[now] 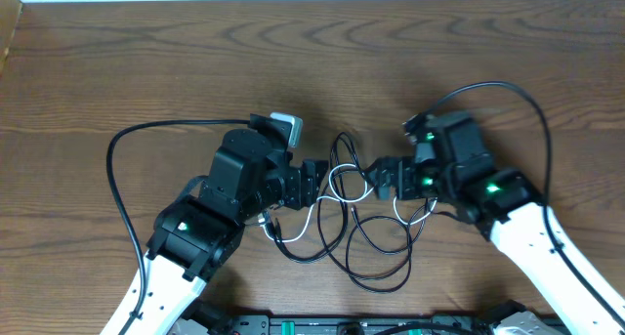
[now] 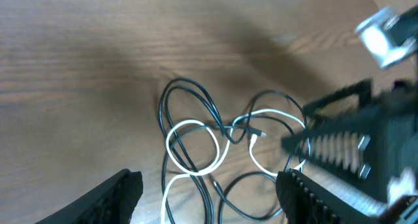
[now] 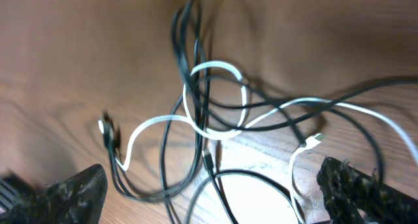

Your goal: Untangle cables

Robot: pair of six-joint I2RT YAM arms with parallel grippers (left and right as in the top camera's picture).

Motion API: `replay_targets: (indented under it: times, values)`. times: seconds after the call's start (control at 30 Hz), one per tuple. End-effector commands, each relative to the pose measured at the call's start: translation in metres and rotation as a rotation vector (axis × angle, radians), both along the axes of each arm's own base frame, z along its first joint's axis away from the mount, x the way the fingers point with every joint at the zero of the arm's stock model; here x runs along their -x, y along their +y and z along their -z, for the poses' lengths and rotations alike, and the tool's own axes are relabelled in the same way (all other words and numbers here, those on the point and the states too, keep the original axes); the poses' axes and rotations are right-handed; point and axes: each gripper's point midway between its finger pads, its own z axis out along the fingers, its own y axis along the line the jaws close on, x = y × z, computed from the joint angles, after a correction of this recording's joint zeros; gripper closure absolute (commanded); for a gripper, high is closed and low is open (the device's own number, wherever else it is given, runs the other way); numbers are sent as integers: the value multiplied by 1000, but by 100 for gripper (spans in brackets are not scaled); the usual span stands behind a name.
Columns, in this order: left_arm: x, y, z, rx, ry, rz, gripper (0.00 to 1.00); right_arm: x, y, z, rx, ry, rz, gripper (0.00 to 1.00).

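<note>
The cables [image 1: 363, 239] lie in one loose tangle at the middle of the wooden counter [image 1: 146, 62], between the two arms. In the overhead view the tangle's long axis runs top to bottom of the frame. A narrow black loop [image 1: 343, 143] points to the top edge, and wider black loops spread toward the lower right. The white cord [image 1: 338, 169] curls across the middle of the heap, mostly left to right.

The left tool [image 1: 317, 179] sits at the tangle's left side and the right tool [image 1: 383, 177] at its right side, tips facing each other. Each wrist view shows its own fingers set wide apart at the bottom corners of the frame, with nothing between them but cords lying on the counter. Whether any finger touches a cord cannot be told.

The overhead view shows some of the cord ends. The right wrist view shows a small white plug [image 3: 315, 140] at the right of the frame and dark plug ends [image 3: 108, 129] at the left. The left wrist view shows two white loops side by side and a ribbed finger of the other arm at the right.
</note>
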Motion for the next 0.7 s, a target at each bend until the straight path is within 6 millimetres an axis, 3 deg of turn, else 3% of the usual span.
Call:
replay_targets:
  times: [0.0,0.17,0.43,0.67]
  values:
    - [-11,16,-9,-32,-67,-66,30,4,9,13,93,-25,-106,2]
    - [-15,31,-18,-18,-90,-116,30,5,11,42,162,50,-77,13]
    - [-14,36,-16,-24,-80,-128,30,13,24,88,92,347,289,7]
    - [-13,36,-14,-31,-70,-127,30,19,57,88,-48,464,412,19]
